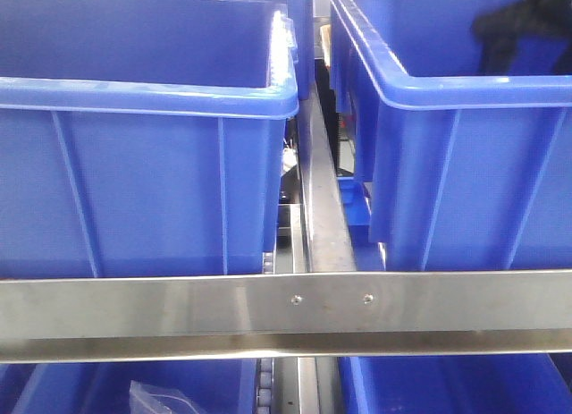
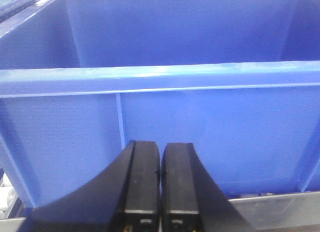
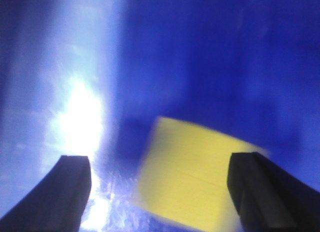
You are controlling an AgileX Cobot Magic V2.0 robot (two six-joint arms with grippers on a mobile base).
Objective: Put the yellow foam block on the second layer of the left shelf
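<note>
Right claw (image 3: 160,179) wide open over the blurred, bright yellow foam block (image 3: 187,179), nothing held; left claw (image 2: 160,179) pressed closed, empty.

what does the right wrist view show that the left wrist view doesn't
Only the right wrist view shows the yellow foam block, blurred, lying on a glossy blue surface between the wide-open fingers of the right gripper; the block sits closer to the finger on the image's right, and contact cannot be judged.

Only the left wrist view shows the left gripper, fingers shut together with nothing between them, in front of the outer wall and rim of a blue bin.

Both show black gripper fingers against blue plastic.
</note>
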